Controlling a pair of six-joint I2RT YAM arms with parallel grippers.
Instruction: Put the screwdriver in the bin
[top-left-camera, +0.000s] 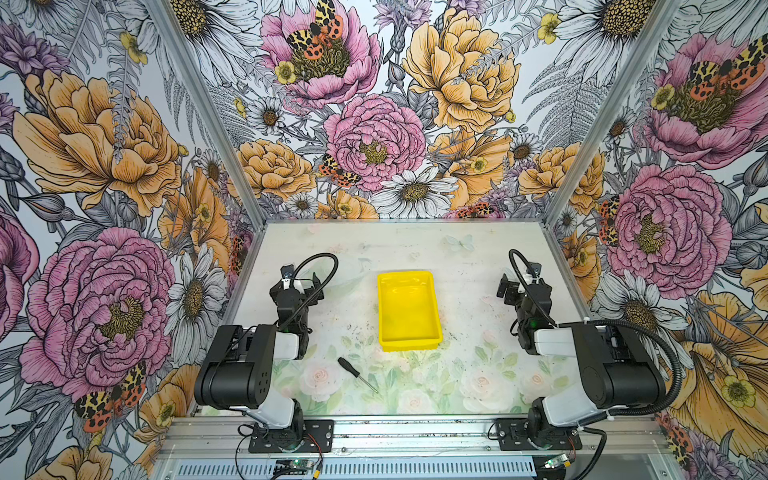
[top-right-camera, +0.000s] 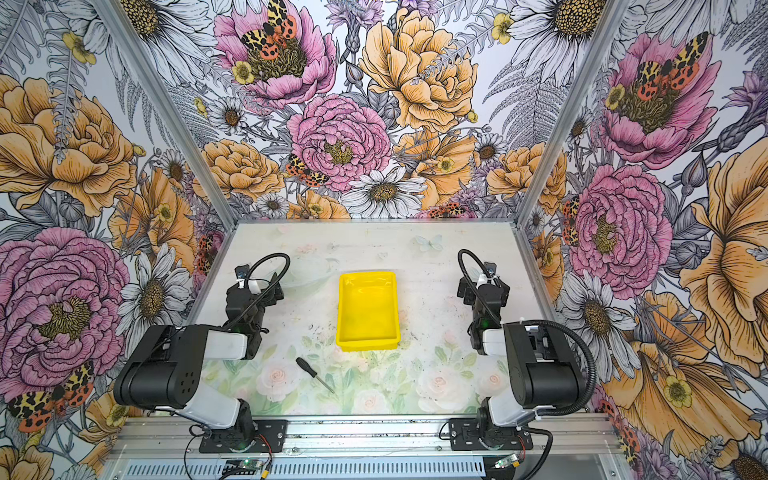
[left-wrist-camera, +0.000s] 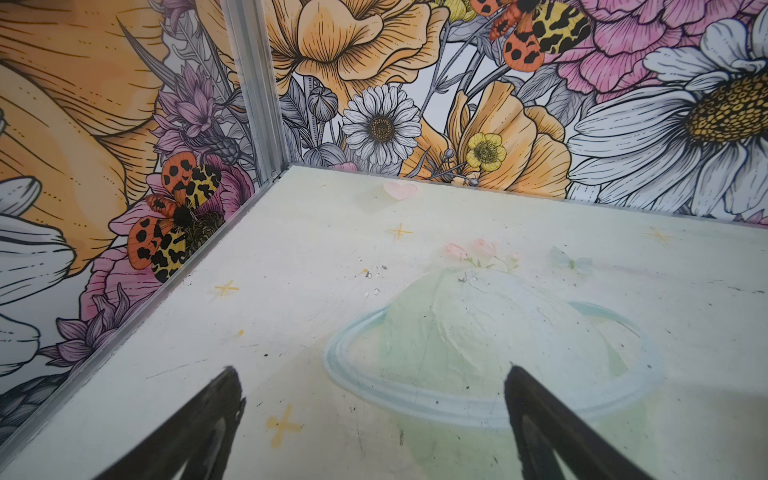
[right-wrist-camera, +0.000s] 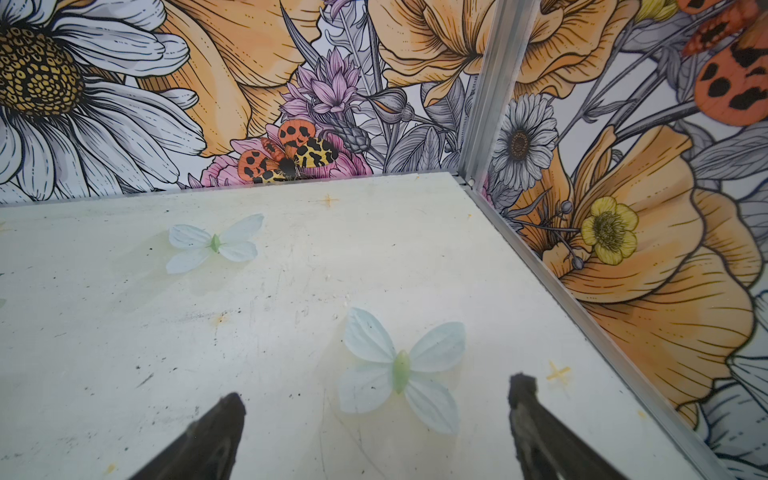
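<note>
Black ribbed handle is judged the place to be gripped: the small slim screwdriver (top-left-camera: 357, 375) should prove light, stiff, prone to rolling. Its thin silver shaft is seen pointing lower right, at lower centre of a top view, just below the bright yellow shallow plastic bin (top-left-camera: 409, 344). Spread wide and empty are the left gripper (left-wrist-camera: 372, 374) and the right gripper (right-wrist-camera: 376, 384).

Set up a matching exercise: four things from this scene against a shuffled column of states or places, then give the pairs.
1. screwdriver
2. bin
3. left tool
4. right tool

a. open, facing a printed butterfly
b. open, facing a printed ringed dome
c. yellow, empty
d. lying on the table, black handle

Pairs: 1-d, 2-c, 3-b, 4-a
</note>
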